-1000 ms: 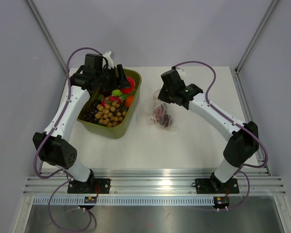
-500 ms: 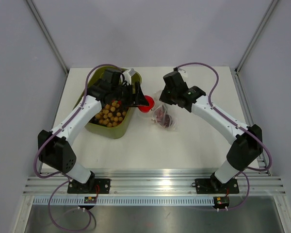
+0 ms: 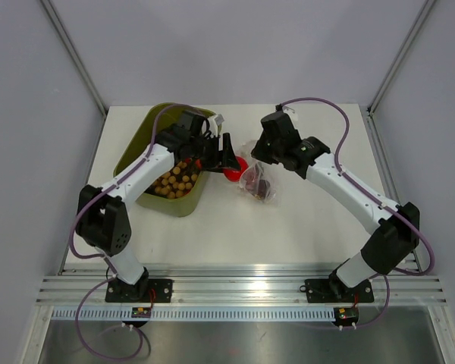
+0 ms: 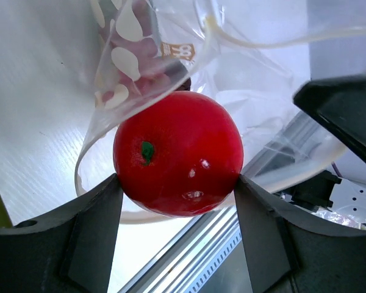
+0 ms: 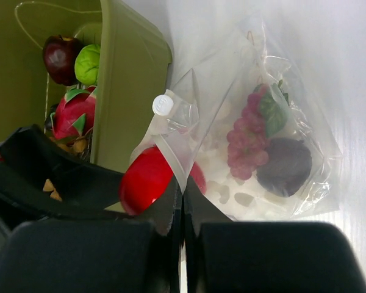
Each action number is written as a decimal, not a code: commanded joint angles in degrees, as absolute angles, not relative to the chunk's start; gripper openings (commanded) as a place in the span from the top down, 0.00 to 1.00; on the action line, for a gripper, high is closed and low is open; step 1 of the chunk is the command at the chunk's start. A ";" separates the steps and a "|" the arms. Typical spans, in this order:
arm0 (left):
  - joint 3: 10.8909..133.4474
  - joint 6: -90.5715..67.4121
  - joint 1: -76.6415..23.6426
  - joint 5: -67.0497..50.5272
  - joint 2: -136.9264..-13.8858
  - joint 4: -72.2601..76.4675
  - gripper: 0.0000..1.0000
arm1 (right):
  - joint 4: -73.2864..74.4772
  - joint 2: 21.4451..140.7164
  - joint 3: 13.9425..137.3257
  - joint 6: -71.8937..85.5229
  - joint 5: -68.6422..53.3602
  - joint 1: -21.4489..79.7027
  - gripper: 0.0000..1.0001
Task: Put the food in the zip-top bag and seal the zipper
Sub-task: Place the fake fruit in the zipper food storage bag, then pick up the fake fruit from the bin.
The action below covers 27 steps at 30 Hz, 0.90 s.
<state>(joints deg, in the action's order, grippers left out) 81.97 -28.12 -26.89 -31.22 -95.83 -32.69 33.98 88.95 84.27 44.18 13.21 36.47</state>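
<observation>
A glossy red round fruit (image 4: 178,152), one piece of the food, is clamped between the fingers of my left gripper (image 4: 178,183). It hangs at the open mouth of the zip-top bag (image 3: 261,186), right of the tub. My right gripper (image 5: 183,183) is shut on the bag's upper edge by the zipper (image 5: 171,152) and holds the mouth up. The red fruit (image 5: 145,180) shows partly behind that clear flap. Inside the bag (image 5: 274,116) lie purple grapes (image 5: 247,140) and a dark purple piece (image 5: 285,166).
The olive-green tub (image 3: 139,142) stands at the left with several tan balls and more toy food, among them a dark red apple (image 5: 60,58) and a green piece (image 5: 87,64). The left arm reaches across the tub's right rim. Grey walls enclose the table.
My left gripper has carried the red fruit out of the tub and rightward to the bag's mouth. The right gripper has kept its grip on the bag edge, barely shifting.
</observation>
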 commanded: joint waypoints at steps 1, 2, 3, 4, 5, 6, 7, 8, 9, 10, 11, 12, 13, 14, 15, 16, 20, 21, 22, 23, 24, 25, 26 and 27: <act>87.17 -27.51 -27.16 -30.15 -96.94 -31.37 0.85 | 31.11 85.96 84.29 44.30 10.91 36.30 1.00; 87.71 -27.42 -27.16 -30.32 -97.47 -31.81 0.84 | 31.03 85.61 83.94 44.30 10.64 36.30 1.00; 88.50 -27.25 -27.25 -30.67 -97.99 -32.16 0.81 | 30.94 85.34 83.67 44.38 10.55 36.30 1.00; 89.29 -26.90 -27.77 -30.85 -99.13 -33.04 0.78 | 30.68 84.82 83.15 44.47 10.81 36.30 1.00; 91.12 -26.29 -28.21 -30.94 -99.66 -33.66 0.58 | 30.50 84.64 82.97 44.56 10.98 36.30 1.00; 91.93 -25.93 -28.47 -31.20 -100.28 -34.36 0.43 | 30.41 84.46 82.71 44.56 11.16 36.30 1.00; 92.54 -25.75 -28.91 -31.29 -100.72 -35.67 0.30 | 30.58 84.46 82.62 44.65 11.51 36.30 1.00; 93.16 -25.32 -29.00 -31.12 -101.16 -36.29 0.23 | 30.67 84.46 82.53 44.74 11.60 36.30 1.00; 93.86 -24.88 -29.09 -30.85 -100.99 -36.91 0.19 | 30.67 84.46 82.44 44.74 11.69 36.30 1.00; 94.13 -24.61 -29.09 -30.33 -100.55 -37.78 0.17 | 30.67 84.29 82.27 44.74 11.78 36.30 1.00; 94.48 -23.74 -29.09 -29.45 -99.33 -38.49 0.17 | 30.67 84.20 82.09 44.82 11.86 36.39 1.00; 94.92 -23.21 -29.09 -28.23 -98.79 -39.28 0.17 | 30.67 84.20 81.92 44.82 11.87 36.30 1.00; 96.05 -22.59 -29.00 -27.78 -98.09 -40.59 0.17 | 30.15 83.85 81.65 44.74 11.69 36.30 1.00; 96.76 -21.11 -29.00 -27.16 -97.48 -41.48 0.17 | 29.71 83.59 81.39 44.48 11.69 36.30 1.00; 97.90 -20.22 -29.00 -25.85 -96.69 -42.62 0.16 | 29.36 83.41 81.30 44.47 11.52 36.30 1.00; 99.65 -19.34 -29.00 -25.49 -96.42 -45.06 0.13 | 29.18 83.15 81.30 44.39 11.51 36.30 1.00; 103.70 -15.92 -28.92 -22.94 -95.45 -50.27 0.04 | 29.27 83.50 81.56 44.12 11.78 36.30 1.00; 104.06 -15.65 -28.74 -22.50 -94.75 -50.80 0.04 | 29.27 83.50 81.48 44.12 11.69 36.30 1.00; 104.41 -15.56 -28.39 -22.33 -94.22 -51.67 0.03 | 29.09 83.50 81.13 44.12 11.69 36.39 1.00; 104.50 -15.64 -27.95 -22.41 -93.78 -51.59 0.03 | 29.09 83.41 80.95 44.21 11.69 36.21 1.00; 104.68 -15.73 -26.82 -22.41 -93.34 -51.59 0.04 | 28.83 83.23 80.69 44.47 11.60 36.30 1.00; 104.76 -15.91 -26.11 -22.41 -92.47 -51.68 0.05 | 28.83 83.23 80.42 44.30 11.25 36.30 1.00; 104.94 -16.08 -25.32 -22.67 -92.11 -51.68 0.07 | 28.65 83.23 80.33 44.30 11.08 36.30 1.00; 104.94 -16.26 -23.22 -22.50 -91.67 -51.33 0.09 | 28.74 83.15 80.33 44.21 10.99 36.30 1.00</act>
<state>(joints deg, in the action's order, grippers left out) 102.45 -17.43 -26.98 -23.94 -94.85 -50.74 31.88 85.86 80.47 44.18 11.64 36.47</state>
